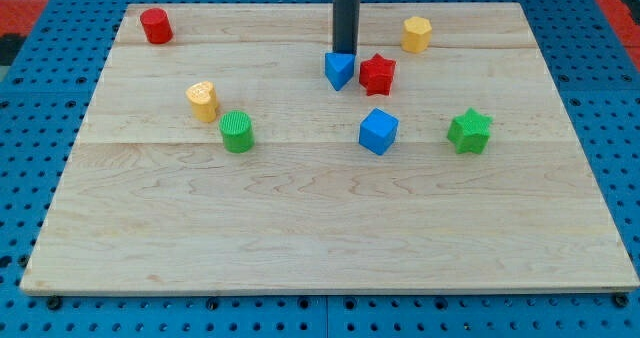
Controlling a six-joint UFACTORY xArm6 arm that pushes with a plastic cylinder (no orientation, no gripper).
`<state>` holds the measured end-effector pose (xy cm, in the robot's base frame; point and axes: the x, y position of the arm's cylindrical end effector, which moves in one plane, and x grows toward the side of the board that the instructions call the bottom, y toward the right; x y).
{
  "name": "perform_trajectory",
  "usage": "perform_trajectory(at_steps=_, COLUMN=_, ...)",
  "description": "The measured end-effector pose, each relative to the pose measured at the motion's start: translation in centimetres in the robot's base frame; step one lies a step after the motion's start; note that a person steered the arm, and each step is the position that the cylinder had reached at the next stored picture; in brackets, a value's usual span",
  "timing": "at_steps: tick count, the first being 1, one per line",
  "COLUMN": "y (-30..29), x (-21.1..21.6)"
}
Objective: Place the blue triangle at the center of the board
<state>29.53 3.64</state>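
Now my tip point(345, 53) touches blue triangle point(340, 70) above.

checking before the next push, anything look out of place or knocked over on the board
Nothing stands out. All eight blocks sit flat on the board, none tipped or over an edge. My tip rests just behind the blue triangle, beside the red star.

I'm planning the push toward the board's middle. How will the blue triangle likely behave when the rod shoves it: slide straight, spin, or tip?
The blue triangle sits low and flat, so it probably slides rather than tips. My tip meets its top side; an off-centre push may spin it on its angled faces. The red star sits close on the view's right and might get nudged.
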Motion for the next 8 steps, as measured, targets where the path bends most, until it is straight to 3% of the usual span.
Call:
perform_trajectory(at_steps=1, y=-1.1, x=3.8)
perform_trajectory(at_steps=3, y=-2.3, x=2.2)
perform_trajectory(at_steps=5, y=-6.6, x=7.9)
perform_trajectory(at_steps=7, y=-3.8, x=7.6)
perform_trajectory(at_steps=8, y=1.1, x=9.1)
